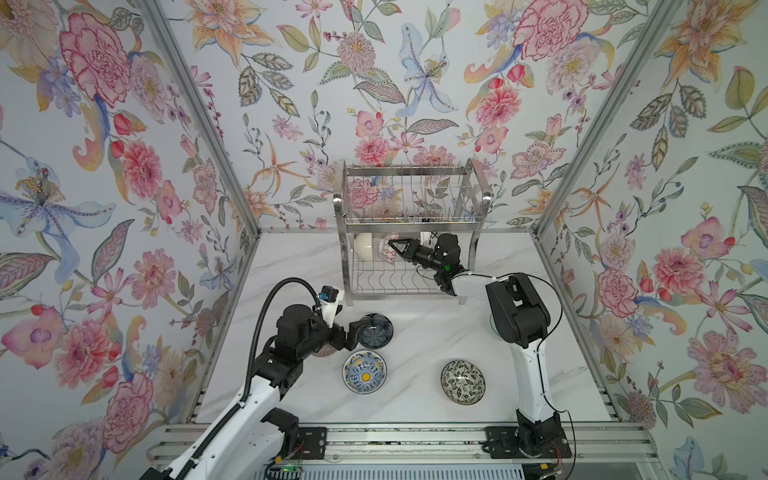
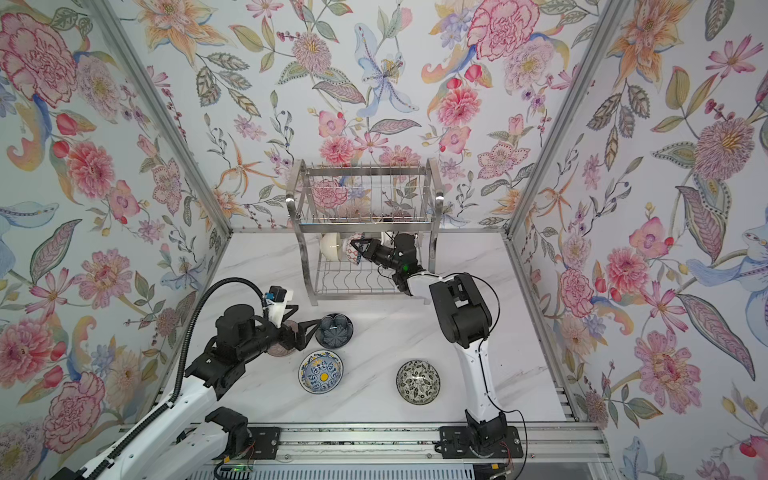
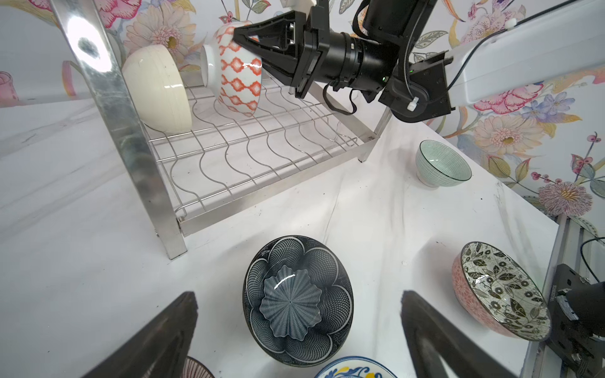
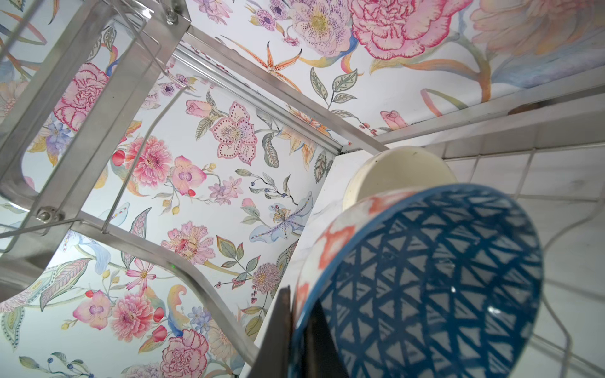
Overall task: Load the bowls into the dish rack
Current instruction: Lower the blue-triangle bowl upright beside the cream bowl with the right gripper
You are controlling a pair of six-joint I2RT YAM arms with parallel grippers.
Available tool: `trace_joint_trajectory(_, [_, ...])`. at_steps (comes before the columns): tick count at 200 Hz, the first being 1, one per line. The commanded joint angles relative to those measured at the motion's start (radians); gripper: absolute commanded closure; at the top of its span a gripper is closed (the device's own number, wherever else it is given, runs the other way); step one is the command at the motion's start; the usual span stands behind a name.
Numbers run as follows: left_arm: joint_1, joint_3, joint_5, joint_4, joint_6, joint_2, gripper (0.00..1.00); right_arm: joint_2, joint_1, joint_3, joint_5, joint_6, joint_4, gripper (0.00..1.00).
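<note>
lattice bowl (image 3: 240, 75) on edge in rack (image 3: 248, 153), mouth toward right pincer (image 3: 236, 36)

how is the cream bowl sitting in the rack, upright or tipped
Tipped: the cream bowl stands on edge on the dish rack's wavy lower shelf, beside the blue lattice bowl.

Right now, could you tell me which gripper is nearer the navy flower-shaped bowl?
Left: the left gripper is open right beside the navy bowl; the right gripper is away inside the dish rack.
</note>
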Motion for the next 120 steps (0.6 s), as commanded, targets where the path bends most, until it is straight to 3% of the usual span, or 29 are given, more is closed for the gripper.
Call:
trace_joint_trajectory(1, [-0.006, -0.006, 0.031, 0.027, 0.019, 0.005, 0.01, 0.023, -0.005, 0.080, -0.037, 0.013, 0.061, 0.99])
trace_joint_trajectory(120, [-0.008, -0.009, 0.059, 0.035, 0.016, -0.005, 0.01, 0.143, -0.013, 0.236, -0.086, 0.053, 0.024, 0.98])
